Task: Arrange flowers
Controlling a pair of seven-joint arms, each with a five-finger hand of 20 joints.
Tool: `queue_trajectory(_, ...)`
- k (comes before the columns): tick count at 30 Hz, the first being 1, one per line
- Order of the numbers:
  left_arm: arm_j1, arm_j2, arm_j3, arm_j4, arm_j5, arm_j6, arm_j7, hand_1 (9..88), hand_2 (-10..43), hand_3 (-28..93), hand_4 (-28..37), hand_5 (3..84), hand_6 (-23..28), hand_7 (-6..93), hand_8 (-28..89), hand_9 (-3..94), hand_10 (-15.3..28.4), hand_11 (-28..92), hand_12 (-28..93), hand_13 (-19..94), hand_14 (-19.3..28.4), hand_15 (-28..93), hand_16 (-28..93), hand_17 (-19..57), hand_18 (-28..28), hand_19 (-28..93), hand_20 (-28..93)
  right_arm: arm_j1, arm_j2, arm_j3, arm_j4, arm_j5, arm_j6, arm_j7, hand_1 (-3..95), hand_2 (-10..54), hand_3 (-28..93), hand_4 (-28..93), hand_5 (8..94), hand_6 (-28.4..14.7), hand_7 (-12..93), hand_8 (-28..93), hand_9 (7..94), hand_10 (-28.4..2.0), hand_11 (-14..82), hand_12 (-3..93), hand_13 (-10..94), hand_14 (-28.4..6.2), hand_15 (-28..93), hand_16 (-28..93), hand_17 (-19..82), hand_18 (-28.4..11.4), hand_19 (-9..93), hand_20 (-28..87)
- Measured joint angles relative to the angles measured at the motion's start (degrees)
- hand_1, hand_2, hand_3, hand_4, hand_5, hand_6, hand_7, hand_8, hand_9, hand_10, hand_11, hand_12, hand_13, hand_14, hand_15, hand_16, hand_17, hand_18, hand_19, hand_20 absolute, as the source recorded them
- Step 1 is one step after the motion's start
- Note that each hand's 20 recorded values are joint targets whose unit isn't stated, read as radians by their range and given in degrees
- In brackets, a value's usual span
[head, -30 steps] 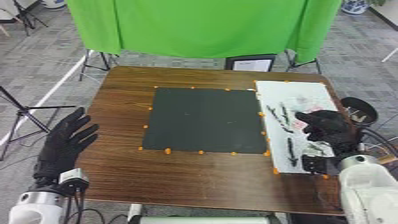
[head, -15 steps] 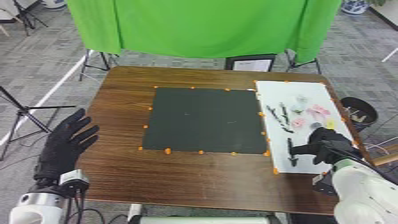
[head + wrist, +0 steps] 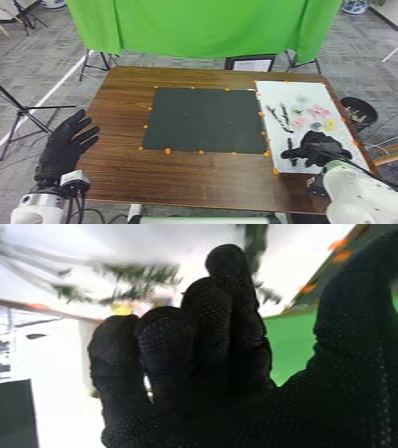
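Note:
My right hand (image 3: 318, 150) is over the near part of the white sheet (image 3: 311, 92), beside a dark stem (image 3: 290, 145). Beyond it lie a yellow flower (image 3: 330, 124), a bright pink flower (image 3: 318, 111), a paler pink one (image 3: 298, 122) and dark green stems (image 3: 274, 113). In the right wrist view the hand (image 3: 204, 359) is part open, fingers curled in, holding nothing; green sprigs (image 3: 142, 272), a yellow bloom (image 3: 122, 308) and a stem (image 3: 255, 246) show past the fingertips. My left hand (image 3: 67, 142) is held open in the air at the table's left edge.
A black square mat (image 3: 206, 120) lies mid-table, left of the white sheet, with orange markers around both. The brown table (image 3: 195, 180) extends in front. A dark round bin (image 3: 359, 111) stands off the right edge, and a green cloth (image 3: 200, 30) hangs behind.
My right hand has come back from over the flowers to the near part of the sheet, uncovering the pink and yellow blooms, and its fingers have turned. The left hand has stayed put.

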Motion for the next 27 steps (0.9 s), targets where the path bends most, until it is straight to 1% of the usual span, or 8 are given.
queue_trajectory(4, -0.09, 0.0, 0.21, 0.0, 0.0, -0.02, -0.01, 26.1, -6.4, 67, -28.3, 26.1, 4.7, 25.5, -13, 23.0, 11.6, 22, 19, 21, 16.4, 33, 0, -8.0, 23.4, 44, 8, -0.01, 0.02, -2.25, 0.97, -3.01, 0.09, 0.86, 21.4, -9.5, 66, -28, 66.2, -0.4, 47, -15, 70.3, -13.0, 57.7, 42.8, 65, -13.0, 80, 34, 35, -21.7, 93, 48)
queue_trajectory(8, -0.13, 0.07, 0.25, 0.0, 0.05, -0.03, -0.05, 26.0, -6.4, 68, -28.3, 26.2, 4.7, 25.5, -13, 23.1, 11.6, 22, 19, 21, 16.4, 33, 0, -8.0, 23.3, 44, 8, -0.01, 0.32, -3.23, 1.51, -4.0, 1.31, 1.9, 20.9, -9.5, 67, -28, 66.0, -0.5, 47, -15, 70.1, -12.9, 57.8, 43.2, 65, -13.1, 80, 34, 34, -21.6, 93, 48)
queue_trajectory(15, -0.35, 0.17, 0.34, 0.04, 0.06, -0.08, -0.24, 26.1, -6.4, 68, -28.3, 26.2, 4.7, 25.4, -13, 23.1, 11.5, 22, 19, 21, 16.3, 33, 0, -8.0, 23.3, 44, 8, 0.14, 1.2, -3.95, 2.19, -5.03, 2.77, 1.86, 21.6, -9.5, 71, -28, 62.4, -1.2, 46, -16, 67.1, -12.9, 57.4, 42.7, 62, -13.0, 79, 34, 33, -21.3, 93, 47)
queue_trajectory(21, -0.75, 0.46, 0.63, 0.13, 0.06, -0.15, -0.4, 26.1, -6.5, 68, -28.3, 26.2, 4.7, 25.4, -13, 23.0, 11.6, 22, 19, 21, 16.3, 33, 0, -8.0, 23.3, 44, 8, 0.62, 1.58, -4.33, 2.9, -5.8, 3.32, 1.35, 28.1, -9.5, 73, -28, 58.5, -1.7, 45, -16, 62.7, -13.3, 56.6, 41.5, 59, -12.7, 78, 33, 31, -20.8, 92, 46)
queue_trajectory(24, -0.98, 0.52, 0.83, 0.21, 0.06, -0.19, -0.49, 26.2, -6.3, 68, -28.3, 26.2, 4.7, 25.3, -13, 23.0, 11.7, 22, 19, 21, 16.4, 33, 0, -8.0, 23.3, 44, 8, 0.66, 1.55, -4.77, 3.16, -6.6, 3.91, 1.07, 30.7, -9.5, 73, -28, 58.4, -1.6, 45, -16, 62.8, -13.3, 56.6, 40.8, 59, -12.3, 78, 32, 31, -20.6, 92, 46)
queue_trajectory(27, -1.1, 0.53, 0.87, 0.3, 0.06, -0.24, -0.6, 26.3, -6.2, 68, -28.3, 26.2, 4.7, 25.4, -13, 23.1, 11.6, 22, 19, 21, 16.3, 33, 0, -8.0, 23.3, 44, 8, 0.66, 1.41, -5.49, 3.43, -7.71, 4.78, 1.02, 35.8, -9.5, 72, -28, 61.0, -0.4, 45, -16, 65.5, -12.4, 57.0, 40.6, 61, -11.0, 78, 32, 32, -20.3, 92, 46)
